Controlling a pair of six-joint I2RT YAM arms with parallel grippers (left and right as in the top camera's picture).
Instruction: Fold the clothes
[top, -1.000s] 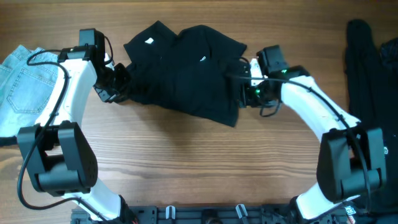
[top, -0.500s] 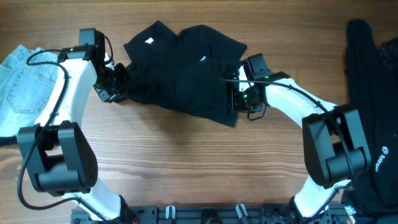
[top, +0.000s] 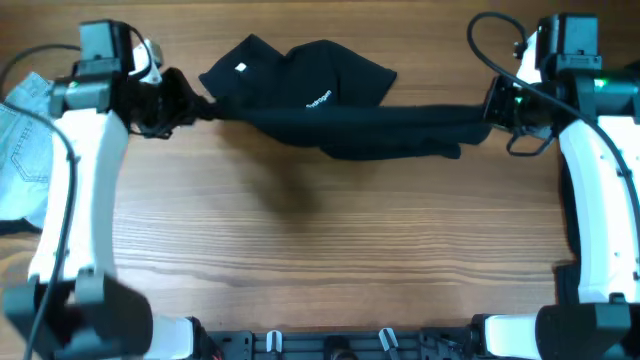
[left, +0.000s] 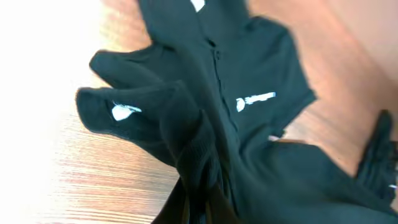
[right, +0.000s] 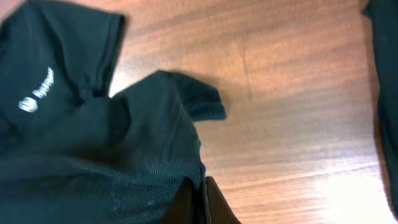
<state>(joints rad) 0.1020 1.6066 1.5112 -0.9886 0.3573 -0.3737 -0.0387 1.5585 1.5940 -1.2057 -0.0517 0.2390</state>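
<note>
A black short-sleeved shirt (top: 345, 118) with a small white logo (top: 318, 100) hangs stretched in a long band across the far half of the wooden table. My left gripper (top: 190, 98) is shut on its left end, where the fabric bunches between the fingers (left: 194, 208). At the shirt's right end my right gripper (top: 487, 112) is shut, pinching a mesh-textured edge (right: 186, 171) between its fingertips (right: 214, 208). The collar and one sleeve (left: 118, 109) still lie on the wood behind the taut band.
Light blue jeans (top: 18, 150) lie at the table's left edge, under my left arm. Another black garment (right: 387, 93) lies along the right edge, mostly hidden by my right arm in the overhead view. Bare wood (top: 320, 250) fills the near half.
My right gripper has shut on the shirt's right edge and pulled it far right. The left arm rose higher above the table. The crumpled shirt is now stretched between them.
</note>
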